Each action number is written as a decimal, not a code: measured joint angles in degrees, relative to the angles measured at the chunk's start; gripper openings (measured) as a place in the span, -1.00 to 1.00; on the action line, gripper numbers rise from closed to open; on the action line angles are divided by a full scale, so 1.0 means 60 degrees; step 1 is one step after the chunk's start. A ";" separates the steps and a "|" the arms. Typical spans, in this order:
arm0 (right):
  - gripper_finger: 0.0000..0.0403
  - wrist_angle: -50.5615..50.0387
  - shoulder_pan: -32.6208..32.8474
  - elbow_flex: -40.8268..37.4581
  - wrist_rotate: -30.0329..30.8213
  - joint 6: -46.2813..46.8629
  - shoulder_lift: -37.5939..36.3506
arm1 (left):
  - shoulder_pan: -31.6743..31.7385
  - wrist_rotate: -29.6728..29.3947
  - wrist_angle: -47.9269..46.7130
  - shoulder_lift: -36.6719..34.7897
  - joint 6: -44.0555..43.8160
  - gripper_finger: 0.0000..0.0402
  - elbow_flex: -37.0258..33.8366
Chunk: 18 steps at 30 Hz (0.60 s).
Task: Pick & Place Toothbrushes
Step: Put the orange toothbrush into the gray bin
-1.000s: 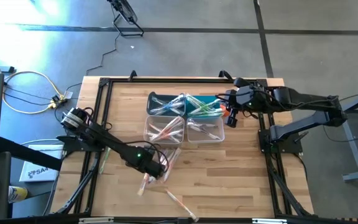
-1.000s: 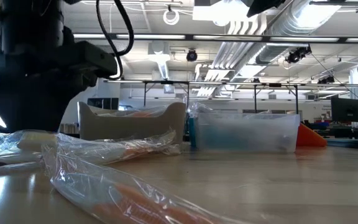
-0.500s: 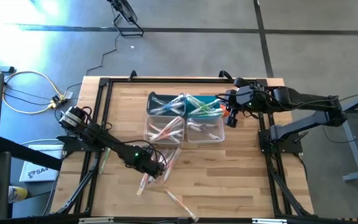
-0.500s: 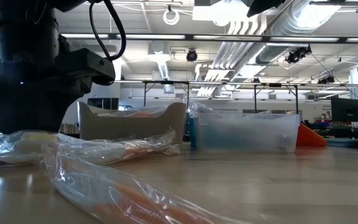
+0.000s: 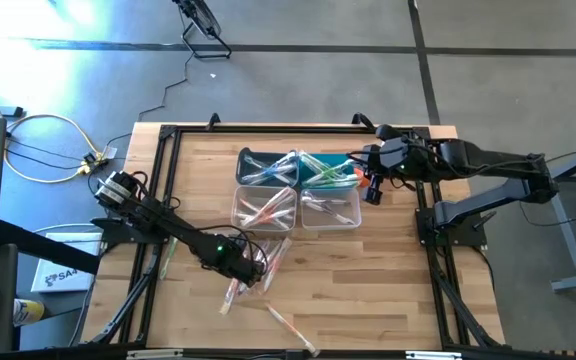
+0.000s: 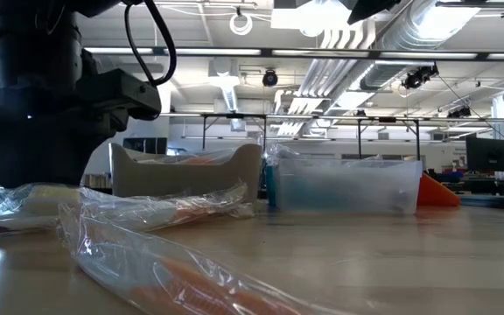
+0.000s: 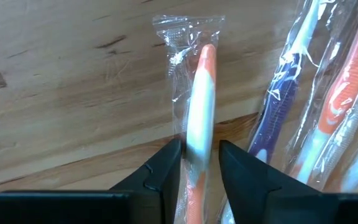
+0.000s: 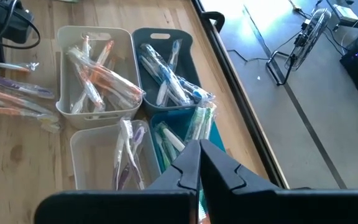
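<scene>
Orange-and-white toothbrush (image 7: 199, 118) in its clear wrapper lies between my left gripper (image 7: 200, 163) fingers, long axis running straight ahead, near the table's front; jaws narrowing around it. My right gripper (image 8: 199, 163) waits closed, far right.

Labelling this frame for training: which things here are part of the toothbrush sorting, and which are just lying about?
Job:
orange-and-white toothbrush between the left gripper fingers
loose toothbrushes on the table
four bins
right gripper, waiting over bins

Lying about:
yellow cable
orange cloth
</scene>
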 joint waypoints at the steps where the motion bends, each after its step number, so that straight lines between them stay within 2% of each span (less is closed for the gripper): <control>1: -0.99 0.0000 0.0000 0.0000 -0.0001 0.0002 0.0000 | 0.0000 0.0000 -0.0004 0.0000 -0.0001 -0.49 0.0000; 11: -0.99 -0.0004 0.0000 0.0004 -0.0004 -0.0001 0.0000 | 0.0000 -0.0040 -0.0033 0.0007 -0.0001 -0.90 -0.0007; 18: -0.99 -0.0007 0.0000 0.0004 -0.0004 -0.0001 0.0000 | -0.0004 -0.0051 -0.0210 -0.0176 0.0230 -0.92 0.0023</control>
